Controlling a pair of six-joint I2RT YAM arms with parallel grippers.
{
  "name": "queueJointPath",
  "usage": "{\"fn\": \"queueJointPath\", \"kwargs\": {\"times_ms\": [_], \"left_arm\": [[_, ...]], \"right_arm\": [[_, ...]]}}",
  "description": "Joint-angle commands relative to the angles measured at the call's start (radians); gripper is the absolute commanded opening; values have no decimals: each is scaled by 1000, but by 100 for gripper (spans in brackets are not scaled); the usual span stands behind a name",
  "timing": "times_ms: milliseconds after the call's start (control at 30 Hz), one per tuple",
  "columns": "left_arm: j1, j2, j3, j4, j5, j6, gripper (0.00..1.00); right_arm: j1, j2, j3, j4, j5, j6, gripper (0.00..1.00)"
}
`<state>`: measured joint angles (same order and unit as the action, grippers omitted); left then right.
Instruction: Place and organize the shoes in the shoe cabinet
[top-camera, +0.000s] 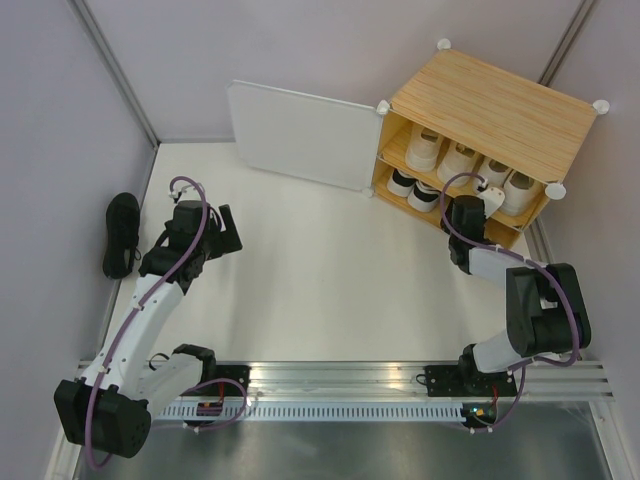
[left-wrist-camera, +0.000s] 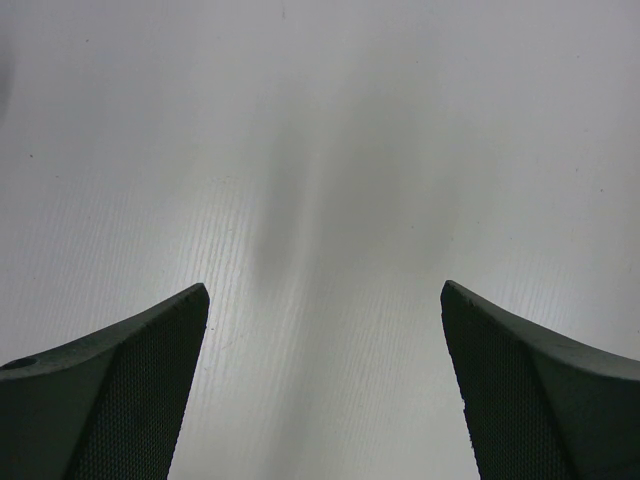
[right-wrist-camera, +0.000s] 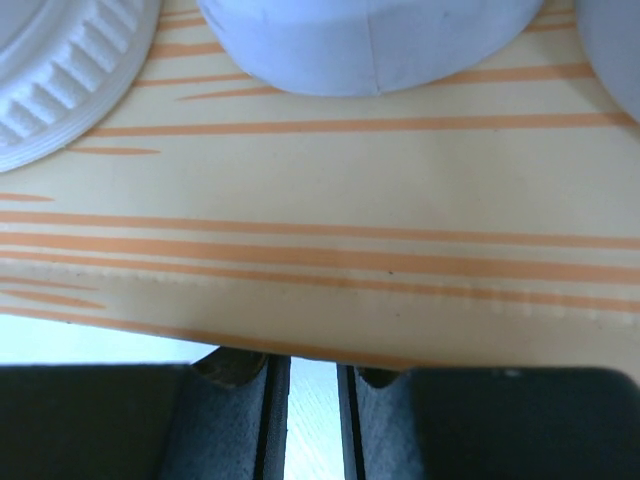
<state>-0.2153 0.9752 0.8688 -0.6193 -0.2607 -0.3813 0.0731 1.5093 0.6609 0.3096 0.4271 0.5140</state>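
Clearly we should send the wide-spread left hand (left-wrist-camera: 322, 390) to the black shoe (top-camera: 121, 232) squarely; the right hand (right-wrist-camera: 312, 420), nearly pressed together, sits at the shoe cabinet (top-camera: 495, 110).

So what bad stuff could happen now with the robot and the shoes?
The right claw sits right at the open wood-topped shoe cabinet, so pulling away carelessly might bump the white shoes on its shelves. The white door panel stands wide open and an arm could knock it. One black shoe lies at the table's left edge; the open left claw might push it off.
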Motion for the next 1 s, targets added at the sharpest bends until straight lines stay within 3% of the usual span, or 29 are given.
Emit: {"fn": "queueJointPath", "kwargs": {"times_ms": [0, 500, 633, 733, 833, 967], "left_arm": [[2, -4, 7, 15, -9, 18, 100], [2, -3, 6, 15, -8, 18, 100], [2, -1, 7, 16, -8, 18, 100], [2, -1, 7, 15, -8, 18, 100], [2, -3, 7, 15, -8, 18, 100], [2, -3, 7, 15, -5, 18, 100]], "right_arm": [[-53, -11, -1, 261, -8, -54, 2], [-61, 45, 2, 367, 49, -175, 3], [-62, 68, 31, 344, 13, -160, 10], [-62, 84, 20, 341, 2, -140, 20], [-62, 85, 3, 336, -10, -141, 36], [-61, 40, -6, 281, -28, -152, 66]]}}
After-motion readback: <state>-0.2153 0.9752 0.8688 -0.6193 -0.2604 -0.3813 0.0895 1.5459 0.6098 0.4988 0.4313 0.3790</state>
